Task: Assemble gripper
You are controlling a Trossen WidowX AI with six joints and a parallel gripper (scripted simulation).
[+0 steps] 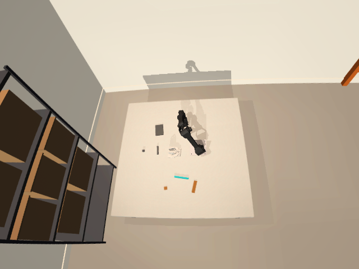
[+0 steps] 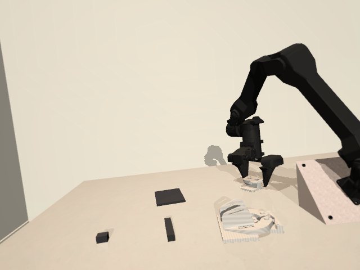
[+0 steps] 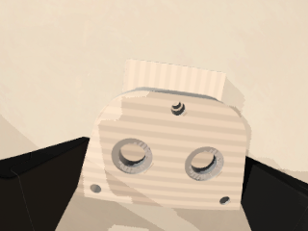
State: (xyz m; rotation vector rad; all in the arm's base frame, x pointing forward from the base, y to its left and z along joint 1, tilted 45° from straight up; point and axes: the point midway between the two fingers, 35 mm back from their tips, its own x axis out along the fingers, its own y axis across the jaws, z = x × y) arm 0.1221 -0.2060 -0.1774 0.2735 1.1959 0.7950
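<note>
The housing plate (image 2: pixel 252 179) (image 3: pixel 166 137) is pale and ribbed, with two large round holes and three small ones. It lies flat, low over the table, on a pale ribbed block (image 3: pixel 175 78). My gripper (image 2: pixel 255 181) (image 3: pixel 166 149) points down with its black fingers at the plate's two short sides, shut on it. The arm hides both in the top view. The pale gripper base (image 2: pixel 241 240) (image 1: pixel 170 156) lies nearer the exterior camera. A ribbed upright or tilted part (image 2: pixel 237 218) and low curved parts with round stubs (image 2: pixel 262 212) are on it. I cannot tell whether the teeth mesh.
A dark flat plate (image 2: pixel 170 197) (image 1: pixel 159 129), a dark bar (image 2: pixel 169 229) (image 1: pixel 157 149) and a small dark block (image 2: pixel 102 237) (image 1: pixel 143 150) lie on the table. A cyan bar (image 1: pixel 181 177), an orange bar (image 1: pixel 194 186) and an orange cube (image 1: pixel 165 188) lie farther off. The arm's sloped mount (image 2: pixel 314 192) stands right.
</note>
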